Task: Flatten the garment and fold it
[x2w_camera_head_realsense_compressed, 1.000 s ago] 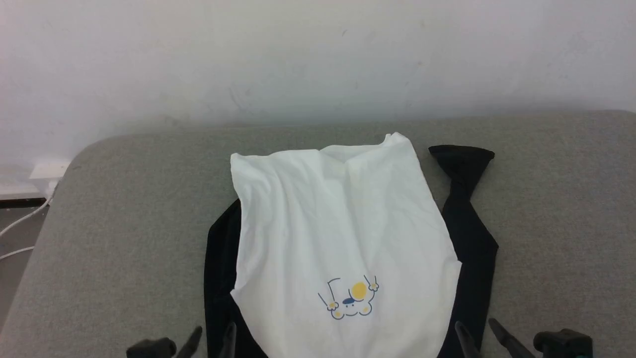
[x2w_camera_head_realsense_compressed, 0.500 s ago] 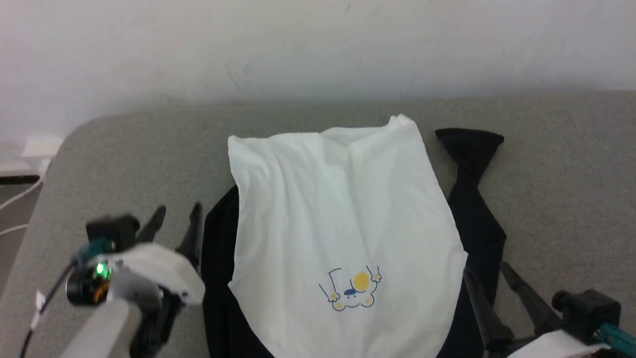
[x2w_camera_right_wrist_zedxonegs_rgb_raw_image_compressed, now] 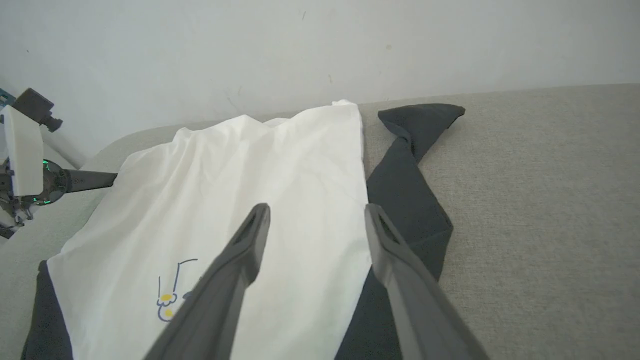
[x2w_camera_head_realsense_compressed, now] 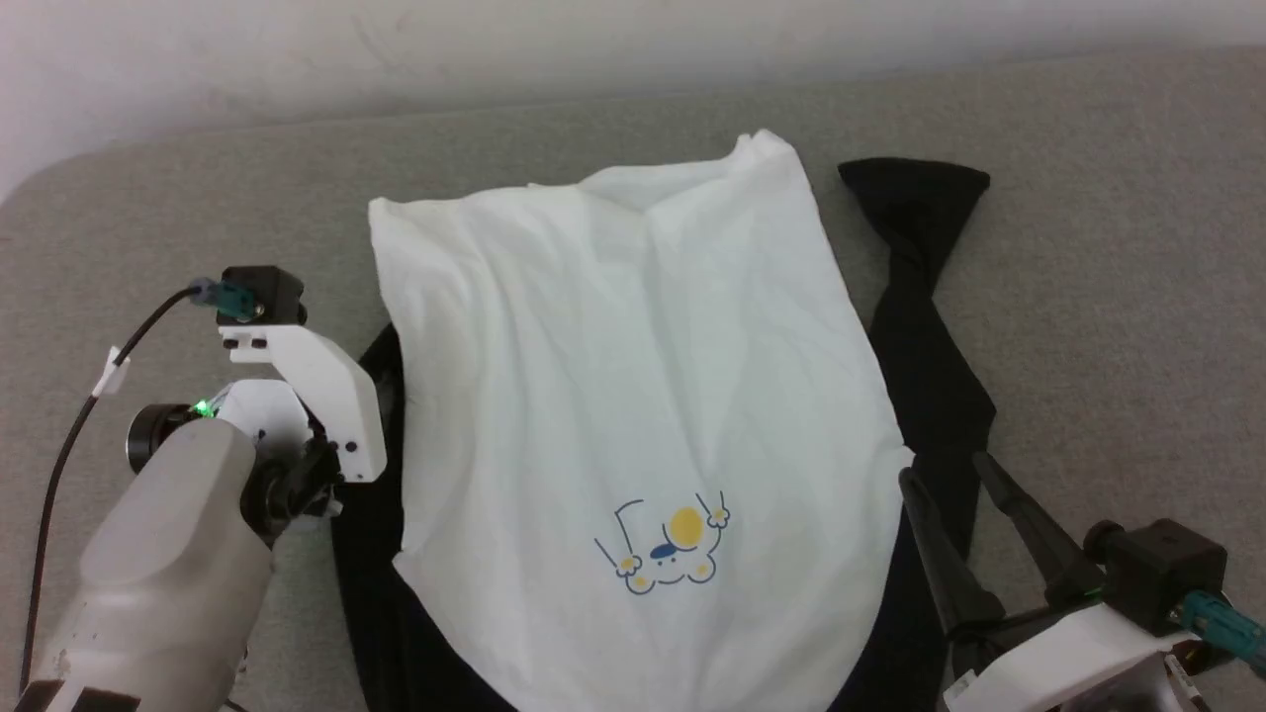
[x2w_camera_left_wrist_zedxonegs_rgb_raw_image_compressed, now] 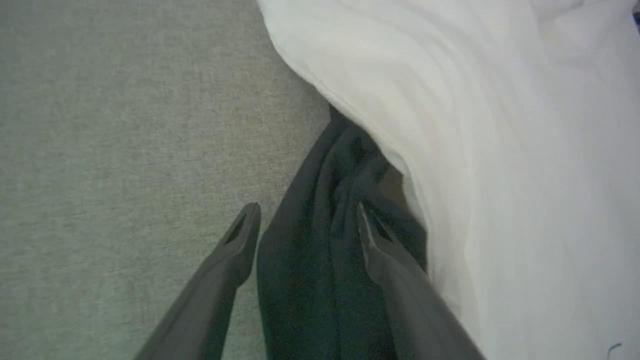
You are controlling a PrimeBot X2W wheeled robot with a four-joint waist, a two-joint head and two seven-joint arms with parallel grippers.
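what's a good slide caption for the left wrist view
Open left gripper poised at the garment's bunched black sleeve on the grey fabric surface.

We log a grey fabric-covered tabletop [x2w_camera_head_realsense_compressed: 1137, 297], rounded at its far left corner. The garment [x2w_camera_head_realsense_compressed: 633, 376] lies directly on it: white body rumpled, chest graphic [x2w_camera_head_realsense_compressed: 668, 549] nearest us, black sleeves [x2w_camera_head_realsense_compressed: 925, 297] bunched along both sides.
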